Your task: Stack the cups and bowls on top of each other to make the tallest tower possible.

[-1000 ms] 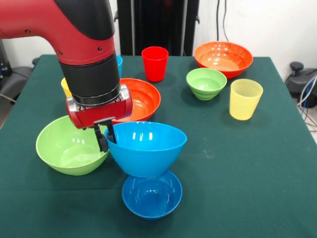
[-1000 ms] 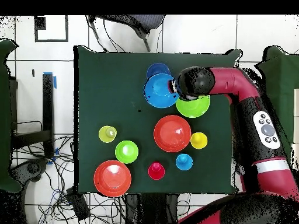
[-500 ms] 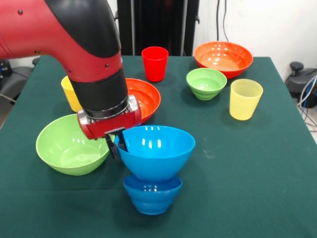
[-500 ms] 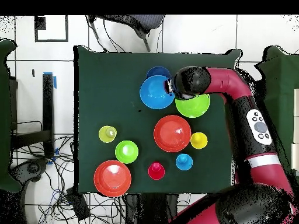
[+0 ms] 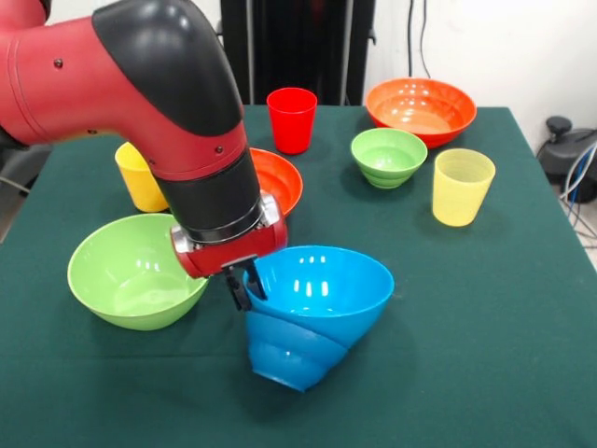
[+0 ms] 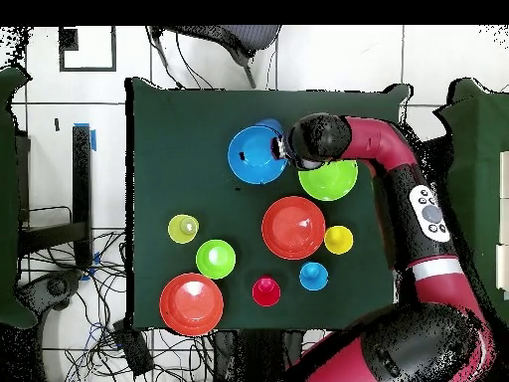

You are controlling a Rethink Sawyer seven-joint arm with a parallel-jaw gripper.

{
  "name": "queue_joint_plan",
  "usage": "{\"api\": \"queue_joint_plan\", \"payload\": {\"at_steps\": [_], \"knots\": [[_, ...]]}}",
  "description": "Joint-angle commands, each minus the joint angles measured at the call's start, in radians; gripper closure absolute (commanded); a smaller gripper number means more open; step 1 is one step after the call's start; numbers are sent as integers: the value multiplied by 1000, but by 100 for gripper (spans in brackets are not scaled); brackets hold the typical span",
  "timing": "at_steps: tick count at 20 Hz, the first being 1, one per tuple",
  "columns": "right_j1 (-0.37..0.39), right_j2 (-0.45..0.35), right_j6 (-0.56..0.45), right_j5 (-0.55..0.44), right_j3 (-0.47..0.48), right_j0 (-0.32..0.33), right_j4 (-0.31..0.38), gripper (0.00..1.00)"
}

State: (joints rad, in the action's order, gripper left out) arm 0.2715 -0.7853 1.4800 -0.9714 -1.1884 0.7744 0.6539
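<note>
The big blue bowl (image 5: 322, 294) sat tilted, its mouth facing up and leaning toward the front view's right, its base pressed into the small dark blue bowl (image 5: 284, 355) beneath it, which had tipped over the same way on the green bench (image 5: 485, 355). The claw (image 5: 242, 283) was closed on the big blue bowl's left rim, one finger inside and one outside. Both blue bowls were glossy, the upper a brighter blue. Just left stood the big green bowl (image 5: 131, 271), upright and apart from them. Behind the arm lay one orange-red bowl (image 5: 280, 177); the yellow cup (image 5: 140, 177), red cup (image 5: 291, 119), small green bowl (image 5: 388, 156), ribbed pale yellow cup (image 5: 462, 187) and second orange-red bowl (image 5: 420, 109) stood mouth up farther back.
</note>
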Motion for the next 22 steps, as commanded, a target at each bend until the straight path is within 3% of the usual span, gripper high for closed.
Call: {"api": "queue_joint_plan", "payload": {"at_steps": [1, 12, 16, 17, 22], "knots": [[-5, 3, -208, -98, 83, -35, -24, 100], [-1, 10, -252, -99, 121, -31, -16, 100], [-2, -9, -278, -148, 94, -15, -59, 100], [16, -19, -268, -154, 17, 0, -84, 100], [2, -70, -328, -234, -31, 38, -163, 100]]}}
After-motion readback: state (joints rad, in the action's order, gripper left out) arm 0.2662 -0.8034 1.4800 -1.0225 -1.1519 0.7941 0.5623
